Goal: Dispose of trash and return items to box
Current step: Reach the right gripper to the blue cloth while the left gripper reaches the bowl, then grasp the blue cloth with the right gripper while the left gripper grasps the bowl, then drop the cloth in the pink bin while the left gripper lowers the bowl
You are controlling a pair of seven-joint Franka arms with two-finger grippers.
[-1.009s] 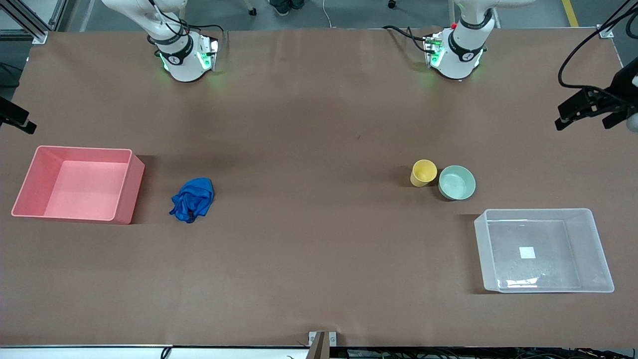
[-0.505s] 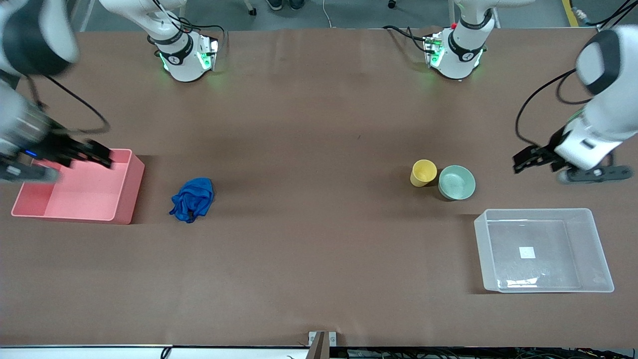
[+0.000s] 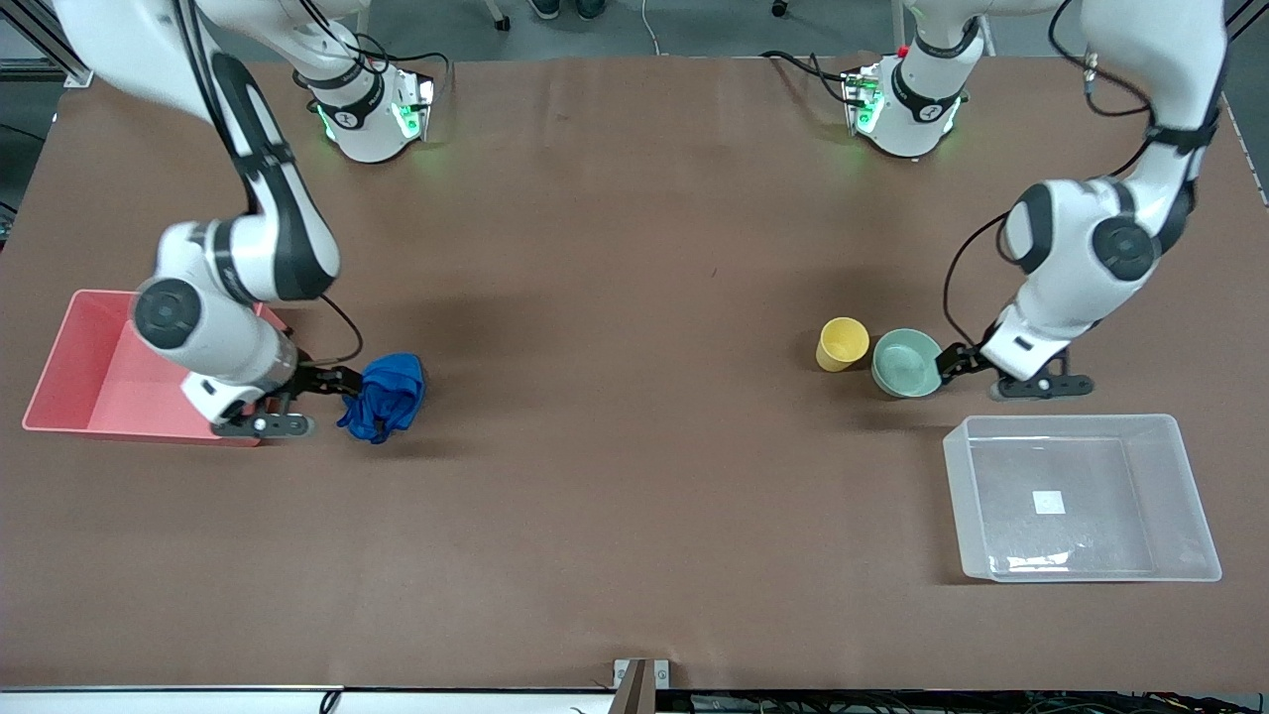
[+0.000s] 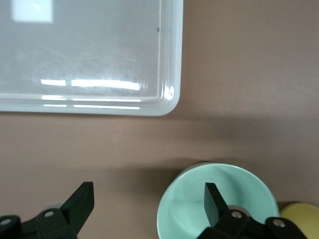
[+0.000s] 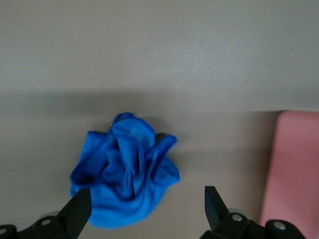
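The blue cloth wad (image 3: 387,397) lies on the table beside the pink bin (image 3: 69,347). My right gripper (image 3: 342,382) is open and still coming down, its tips above the cloth's edge. In the right wrist view the cloth (image 5: 124,174) sits between the spread fingers of that gripper (image 5: 145,206), mostly by one finger. The yellow cup (image 3: 843,343) and mint-green bowl (image 3: 908,363) stand side by side. My left gripper (image 3: 954,362) is open above the bowl's rim. In the left wrist view (image 4: 148,201) one finger is over the bowl's inside (image 4: 189,209). The clear box (image 3: 1061,424) is empty.
The clear box (image 4: 89,55) lies nearer the front camera than the bowl, toward the left arm's end. The pink bin's wall (image 5: 296,169) is close beside my right gripper. The yellow cup's edge (image 4: 299,216) shows next to the bowl.
Both arms have swung in from the table's ends and come down. The right gripper is still coming down above the blue cloth, the left gripper above the mint-green bowl. The objects have not moved.
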